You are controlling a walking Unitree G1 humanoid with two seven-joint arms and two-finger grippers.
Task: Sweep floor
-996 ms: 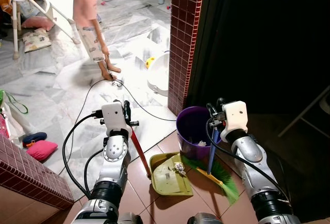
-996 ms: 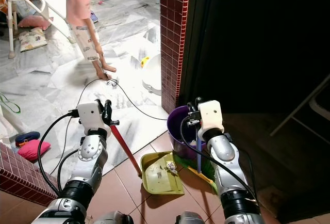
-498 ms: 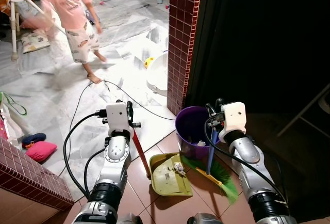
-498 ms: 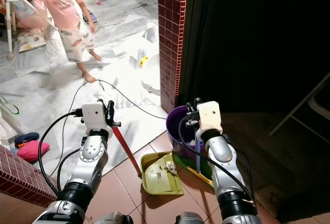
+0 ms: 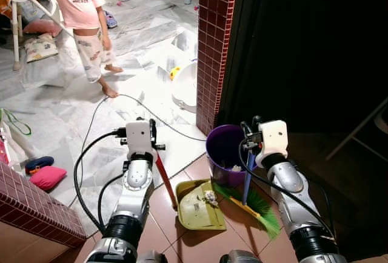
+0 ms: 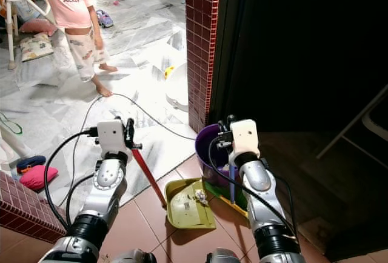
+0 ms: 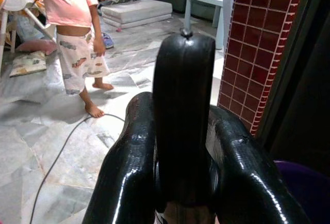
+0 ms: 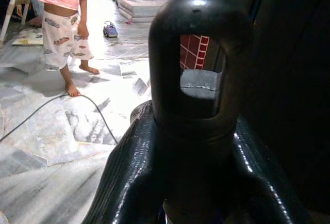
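Two tools are in our grip on the terracotta tile floor (image 5: 163,226). Our left pincer (image 7: 180,146) is clamped on the black tip of the red dustpan handle (image 5: 163,181), which slants down to the yellow-green dustpan (image 5: 197,208) lying flat on the tiles. Our right pincer (image 8: 193,146) is closed around the looped black end of the broom handle (image 5: 248,175), and the green broom bristles (image 5: 254,205) rest on the floor, touching the dustpan's right edge.

Some crumpled scraps (image 5: 210,197) sit inside the dustpan near its right edge. Just behind the dustpan and broom stands a purple bucket (image 5: 223,148) with a few bits of litter in the bottom, pressed close to the red brick pillar (image 5: 213,51). Right of the pillar the space is dark.

Open marble floor (image 5: 73,117) spreads to our left and ahead, crossed by a black cable (image 5: 151,114). A person (image 5: 82,17) stands barefoot near its far end. A low brick wall (image 5: 33,208) hems in our left side.
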